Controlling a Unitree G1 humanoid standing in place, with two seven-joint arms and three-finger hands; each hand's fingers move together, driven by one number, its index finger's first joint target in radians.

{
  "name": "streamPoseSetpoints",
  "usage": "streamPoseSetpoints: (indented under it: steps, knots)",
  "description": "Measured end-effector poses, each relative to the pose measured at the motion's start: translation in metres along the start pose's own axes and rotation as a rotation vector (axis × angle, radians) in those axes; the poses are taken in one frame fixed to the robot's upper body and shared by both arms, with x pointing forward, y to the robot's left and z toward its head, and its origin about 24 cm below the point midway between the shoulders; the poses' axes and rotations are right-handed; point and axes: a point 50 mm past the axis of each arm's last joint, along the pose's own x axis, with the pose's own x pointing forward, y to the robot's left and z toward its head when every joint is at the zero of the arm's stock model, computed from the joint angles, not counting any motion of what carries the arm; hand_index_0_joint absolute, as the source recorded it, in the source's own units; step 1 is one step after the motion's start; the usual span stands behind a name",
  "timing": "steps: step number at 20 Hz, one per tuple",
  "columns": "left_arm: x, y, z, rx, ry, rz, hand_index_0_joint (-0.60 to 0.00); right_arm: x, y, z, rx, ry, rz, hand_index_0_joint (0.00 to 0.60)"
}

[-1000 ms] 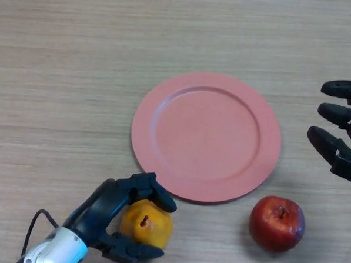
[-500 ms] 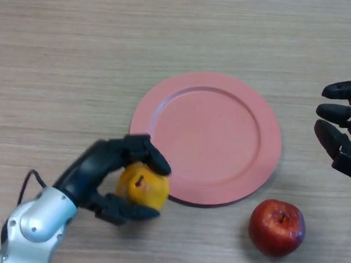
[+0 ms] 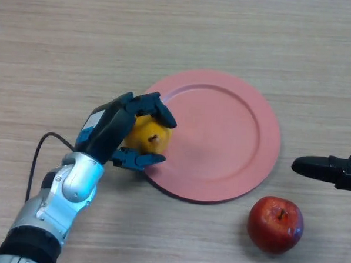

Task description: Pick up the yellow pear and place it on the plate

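L hand (image 3: 113, 131) gripping pear (image 3: 147, 136), over plate (image 3: 234, 140) edge

On the pale wood-grain bench (image 3: 62, 43) I count one round salmon-pink plate (image 3: 234, 140), and only one. There are two pieces of fruit: one yellow pear with a small brown stem (image 3: 147, 136) and one glossy red apple (image 3: 275, 223). Two black robot hands are in sight, the left hand (image 3: 113, 131) and the right hand (image 3: 338, 171), one to each side.
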Motion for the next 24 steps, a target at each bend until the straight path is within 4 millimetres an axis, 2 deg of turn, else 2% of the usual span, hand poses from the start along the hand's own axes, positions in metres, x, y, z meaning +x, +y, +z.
streamPoseSetpoints:
  steps: [1,2,4,7,8,12,13,14,15,16,17,21,24]
  knots:
    - [0.002,-0.001,0.000,-0.012,-0.001,-0.003,-0.249,0.000,0.000,0.000,0.000,0.001,0.000,0.000]
    - [0.005,-0.002,-0.002,-0.061,0.015,0.007,-0.399,0.000,0.000,0.000,0.000,0.005,0.000,0.000]
    - [0.010,-0.006,-0.006,-0.184,0.063,0.030,-0.600,-0.001,0.000,-0.001,-0.001,0.015,-0.001,0.000]
    - [0.013,-0.013,-0.011,-0.415,0.168,-0.004,-0.600,-0.001,-0.001,-0.001,-0.004,0.017,0.000,0.000]
    - [0.014,-0.016,-0.016,-0.434,0.237,-0.014,-0.600,-0.001,-0.001,-0.001,-0.004,0.017,0.002,0.000]
    - [0.014,-0.007,-0.021,-0.455,0.286,0.052,-0.600,0.000,-0.001,-0.003,-0.003,0.024,0.003,0.000]
    - [0.014,-0.005,-0.023,-0.462,0.302,0.071,-0.500,0.001,-0.001,-0.003,-0.003,0.024,0.005,0.000]
    - [0.014,-0.003,-0.024,-0.456,0.306,0.089,-0.350,0.001,-0.001,-0.003,-0.003,0.024,0.005,0.000]
    - [0.014,-0.002,-0.023,-0.447,0.303,0.089,-0.249,0.001,-0.001,-0.003,-0.003,0.024,0.006,0.000]
    - [0.014,-0.001,-0.023,-0.405,0.294,0.077,-0.101,0.001,-0.001,-0.003,-0.002,0.024,0.007,0.000]
    - [0.013,0.000,-0.022,-0.366,0.281,0.071,0.000,0.001,0.000,-0.003,-0.002,0.024,0.009,0.000]
    - [0.010,0.010,-0.017,-0.309,0.197,0.087,0.000,0.002,0.000,-0.006,0.003,0.038,0.010,0.000]
    - [0.014,0.037,0.008,-0.436,0.063,0.183,0.000,0.004,0.001,-0.007,0.004,0.040,0.013,0.000]
